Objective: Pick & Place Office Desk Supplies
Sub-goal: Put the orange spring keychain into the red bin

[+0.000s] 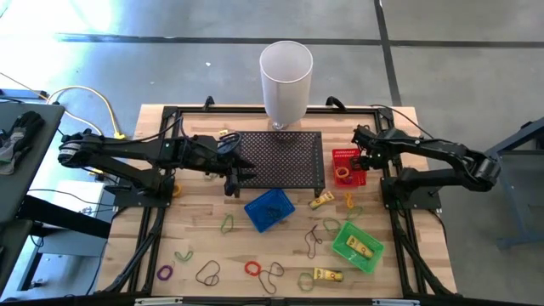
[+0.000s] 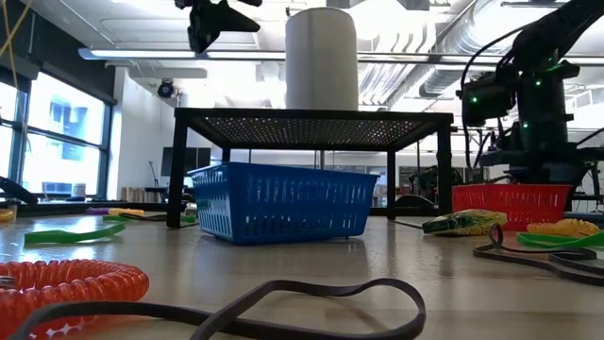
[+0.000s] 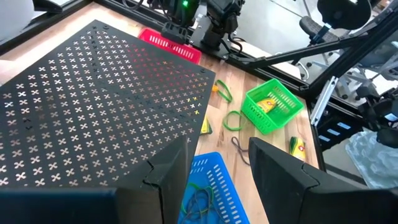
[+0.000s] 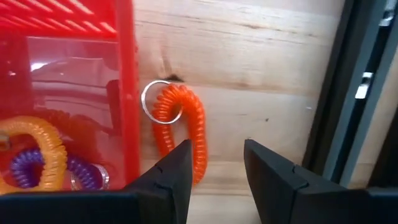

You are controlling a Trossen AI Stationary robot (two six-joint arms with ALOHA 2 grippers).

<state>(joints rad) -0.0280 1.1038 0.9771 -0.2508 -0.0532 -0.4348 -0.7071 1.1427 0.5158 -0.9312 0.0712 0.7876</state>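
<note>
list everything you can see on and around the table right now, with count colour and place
white cylinder: one, white, back edge of table, centre
mesh stand: one, black, perforated, table centre
blue basket: one, blue, in front of the stand, loops inside
red basket: one, red, right of the stand, coils inside
green basket: one, green, front right, yellow piece inside
orange coil: one, orange with a metal ring, on the wood beside the red basket
loose loops: several, green, purple, red and dark, scattered across the front
yellow pieces: at least two, yellow, front right
left gripper: open, empty, at the stand's left edge
right gripper: open, empty, above the orange coil
</note>
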